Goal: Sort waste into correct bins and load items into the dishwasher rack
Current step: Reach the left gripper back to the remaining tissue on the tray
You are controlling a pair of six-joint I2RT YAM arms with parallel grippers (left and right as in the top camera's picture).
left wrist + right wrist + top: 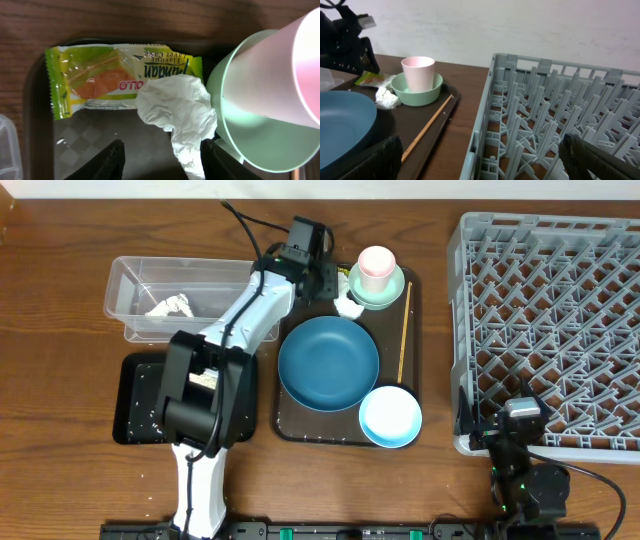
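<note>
Two fingers of your left claw [161, 161] stand apart, above and just short of a crumpled tissue wad [175, 107] on the brown tray [100, 135]. Touching it beyond, the green-and-yellow wrapper [95, 80] reads "Pandan Flavour Cake" upside down. Your right claw [480, 162] gapes by the grey rack [545, 115].

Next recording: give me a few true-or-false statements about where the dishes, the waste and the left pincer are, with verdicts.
1. The pink cup stands in the mint green dish. True.
2. The grey lattice dishwasher rack holds the large dark blue bowl. False: the bowl sits on the dark brown serving tray.
3. The left pincer is open above the crumpled white tissue wad. True.
4. The green-and-yellow printed wrapper lies in the clear plastic tub. False: it lies on the brown tray, beside the tissue.
</note>
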